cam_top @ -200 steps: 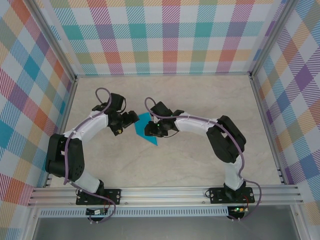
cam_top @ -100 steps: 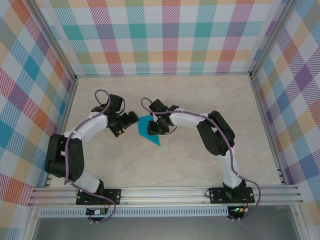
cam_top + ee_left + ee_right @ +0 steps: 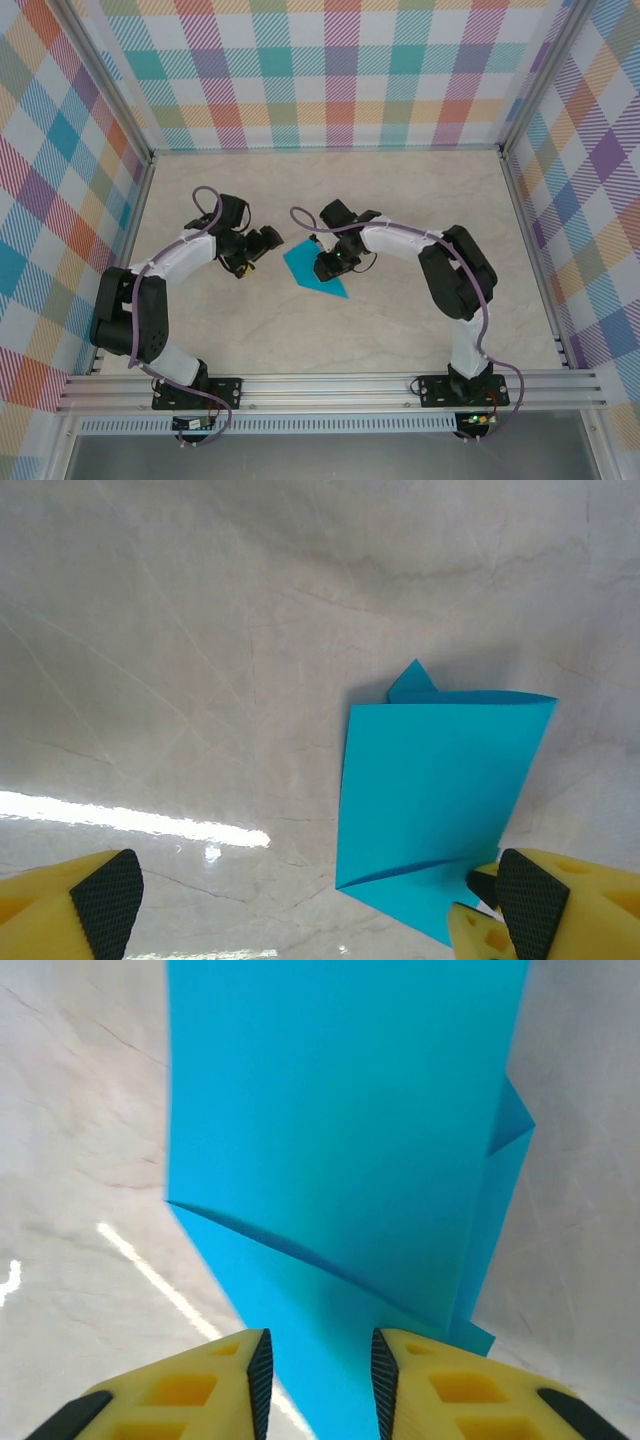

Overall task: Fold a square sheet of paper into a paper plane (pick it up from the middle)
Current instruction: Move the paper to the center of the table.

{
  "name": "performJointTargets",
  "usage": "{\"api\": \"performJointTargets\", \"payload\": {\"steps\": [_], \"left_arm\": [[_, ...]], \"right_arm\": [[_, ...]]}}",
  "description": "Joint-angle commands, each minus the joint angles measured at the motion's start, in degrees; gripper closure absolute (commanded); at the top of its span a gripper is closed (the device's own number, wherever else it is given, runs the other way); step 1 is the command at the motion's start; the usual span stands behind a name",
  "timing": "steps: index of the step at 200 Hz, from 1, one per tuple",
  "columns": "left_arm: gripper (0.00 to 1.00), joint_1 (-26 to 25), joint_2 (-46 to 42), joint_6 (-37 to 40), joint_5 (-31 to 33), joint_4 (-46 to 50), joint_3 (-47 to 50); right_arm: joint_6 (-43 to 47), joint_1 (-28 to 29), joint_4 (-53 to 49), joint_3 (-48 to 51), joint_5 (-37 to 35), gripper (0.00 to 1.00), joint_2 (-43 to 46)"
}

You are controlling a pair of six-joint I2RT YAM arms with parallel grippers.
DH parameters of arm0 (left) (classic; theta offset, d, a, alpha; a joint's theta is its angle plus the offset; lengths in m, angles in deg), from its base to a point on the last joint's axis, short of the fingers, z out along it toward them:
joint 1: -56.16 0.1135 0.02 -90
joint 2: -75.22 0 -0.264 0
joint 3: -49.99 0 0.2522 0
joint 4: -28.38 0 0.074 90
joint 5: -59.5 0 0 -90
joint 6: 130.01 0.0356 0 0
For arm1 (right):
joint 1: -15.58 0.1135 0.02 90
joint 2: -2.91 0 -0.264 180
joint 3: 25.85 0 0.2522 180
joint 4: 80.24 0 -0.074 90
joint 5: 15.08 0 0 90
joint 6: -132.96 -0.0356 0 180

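Shifted right and nearer on the surface [image 3: 420, 190] with the right arm [image 3: 395, 238], the part-folded sheet of paper [image 3: 305, 270] lies centrally. Narrowed but apart, the right jaws straddle its edge; the left jaws gape beside it. Dragging may spring folds.
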Motion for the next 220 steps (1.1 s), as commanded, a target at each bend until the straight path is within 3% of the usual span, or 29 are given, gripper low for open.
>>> {"api": "performJointTargets", "payload": {"steps": [1,27,49,85,148,185,220], "left_arm": [[0.06,0.30,-1.92,-3.26,-3.48,-3.60,2.57],[0.05,-0.43,-2.96,-5.54,-4.78,-5.96,4.92],[0.04,-1.51,-3.54,-6.65,-5.52,-7.09,6.13],[0.03,-3.06,-3.58,-7.22,-5.71,-7.73,6.44],[0.04,-5.42,-2.18,-8.08,-6.84,-9.46,6.58],[0.13,-7.11,-1.70,-9.44,-7.64,-12.45,7.22],[0.15,-8.73,-0.75,-11.03,-8.14,-13.72,8.04]], "right_arm": [[-6.56,0.07,4.58,1.68,3.33,0.62,5.14],[-18.19,0.07,9.96,5.65,4.14,0.60,7.03],[-22.63,0.07,12.74,8.53,3.85,0.60,8.47],[-23.18,0.09,13.64,9.51,6.58,0.62,7.40],[-22.84,-0.32,11.70,8.19,1.51,0.64,4.08],[-23.31,-1.18,12.45,8.11,1.71,0.66,2.01],[-25.00,-3.19,16.12,10.44,5.99,0.68,1.20]]}}
